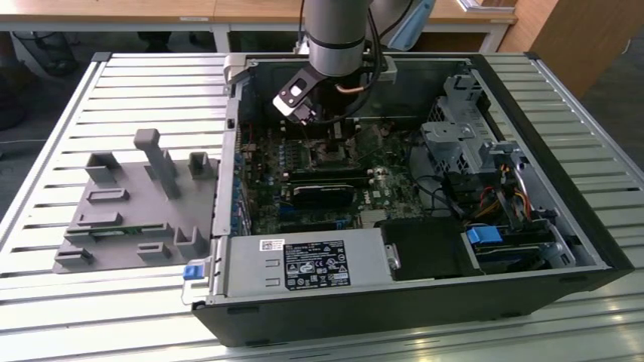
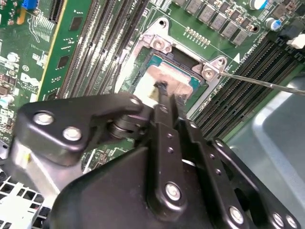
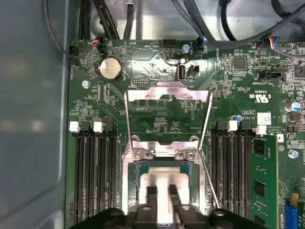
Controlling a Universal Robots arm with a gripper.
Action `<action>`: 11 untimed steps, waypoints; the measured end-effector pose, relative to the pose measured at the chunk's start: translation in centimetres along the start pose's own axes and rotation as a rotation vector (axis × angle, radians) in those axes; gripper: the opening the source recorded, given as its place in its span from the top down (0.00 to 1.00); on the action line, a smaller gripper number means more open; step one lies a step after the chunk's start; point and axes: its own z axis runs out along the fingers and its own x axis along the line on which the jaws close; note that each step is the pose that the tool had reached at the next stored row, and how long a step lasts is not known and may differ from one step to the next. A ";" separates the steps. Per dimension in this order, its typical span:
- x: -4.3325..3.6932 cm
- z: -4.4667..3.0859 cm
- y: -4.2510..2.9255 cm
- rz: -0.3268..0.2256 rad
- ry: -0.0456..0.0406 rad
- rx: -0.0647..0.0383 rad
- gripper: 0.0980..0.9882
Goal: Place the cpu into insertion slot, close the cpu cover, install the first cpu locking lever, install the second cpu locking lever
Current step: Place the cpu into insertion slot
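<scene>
The cpu [image 3: 162, 180] lies flat in the insertion slot [image 3: 129, 191], pale silvery face up; it is also at cpu [image 2: 159, 76] within the slot's metal rim [image 2: 159, 42]. My gripper [image 3: 162, 195] hovers right over the chip, its two thin black fingers a narrow gap apart with nothing between them. The second wrist view has the fingertips [image 2: 164, 93] at the chip's face; whether they touch it I cannot tell. The cpu cover [image 3: 167, 88] stands flipped open beyond the slot. A thin locking lever [image 3: 209, 181] juts out beside the socket. In the exterior view the gripper [image 1: 324, 134] reaches into the open case.
Long black memory slots [image 3: 93, 176] flank the socket, with a green memory module [image 3: 259, 176] on one side. Cables [image 3: 109, 19] hang over the board's far edge. A black card [image 1: 322, 192], drive cage [image 1: 458, 143] and power supply [image 1: 302, 264] crowd the case. A grey fixture [image 1: 131, 204] lies outside.
</scene>
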 end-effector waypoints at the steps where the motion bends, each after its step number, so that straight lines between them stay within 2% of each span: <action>1: -0.05 -0.01 0.02 0.000 0.0005 0.001 0.92; 2: -0.08 -0.04 0.02 0.000 0.0006 0.001 0.92; 3: -0.08 -0.07 0.02 0.000 0.0006 0.001 0.98; 11: -0.08 -0.30 0.04 0.000 0.0011 0.002 0.99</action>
